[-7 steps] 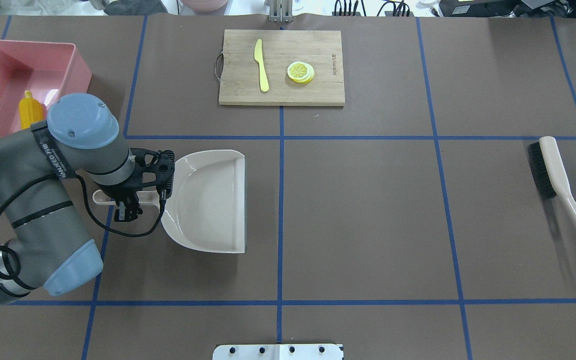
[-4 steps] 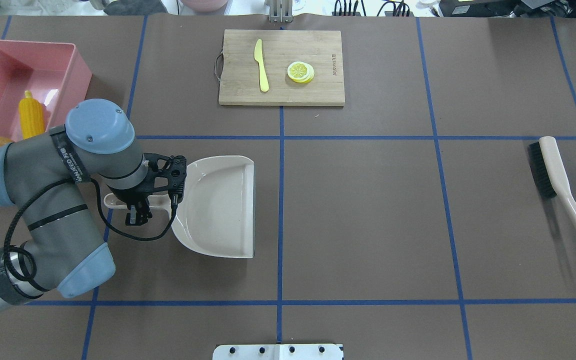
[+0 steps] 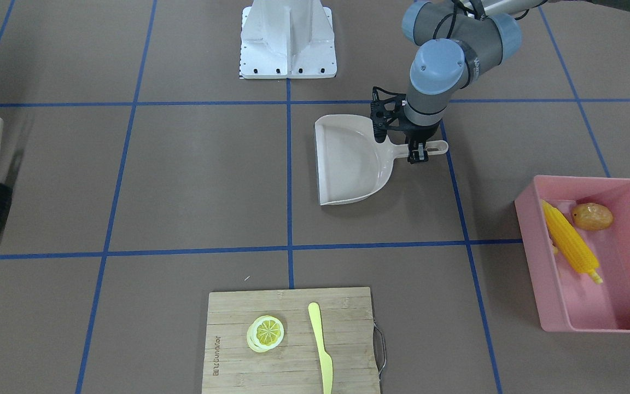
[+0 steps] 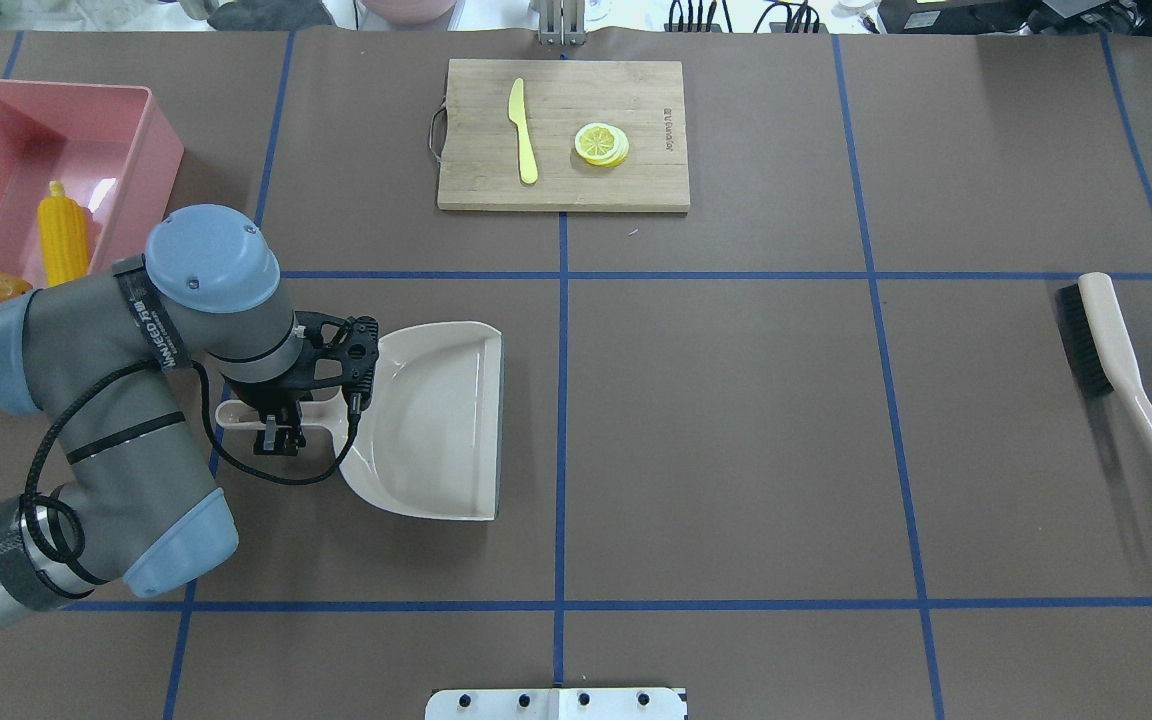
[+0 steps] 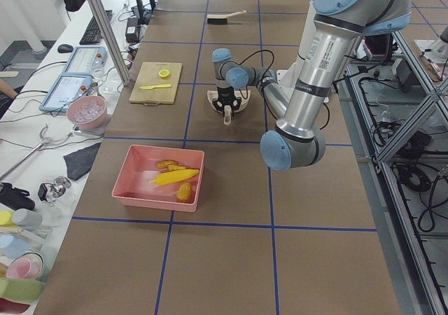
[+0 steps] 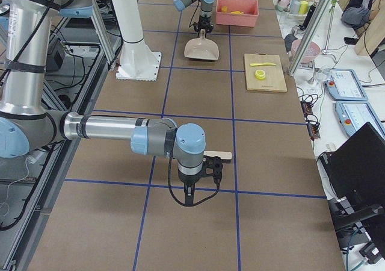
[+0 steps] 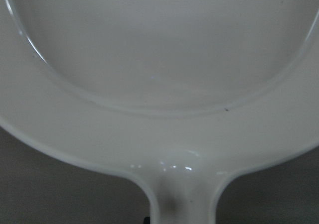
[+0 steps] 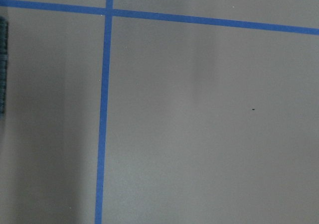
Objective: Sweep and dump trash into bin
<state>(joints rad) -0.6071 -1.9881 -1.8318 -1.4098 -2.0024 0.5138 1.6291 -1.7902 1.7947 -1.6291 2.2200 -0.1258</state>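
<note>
- We see the right gripper (image 6: 190, 199) high over the surface (image 6: 271, 138), beside the brush (image 6: 223, 155).
- Far off, the left gripper (image 6: 203, 26) sits at the handle of the dustpan (image 6: 203, 50); the bin (image 6: 237, 20) stands just beyond.

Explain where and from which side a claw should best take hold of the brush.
Probably the slim beige handle of the brush, from straight above, claw closing across its width: it lies flat, with bristles only along the head.

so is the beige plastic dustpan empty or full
Empty: the beige plastic dustpan shows a bare pan in overhead and wrist views.
</note>
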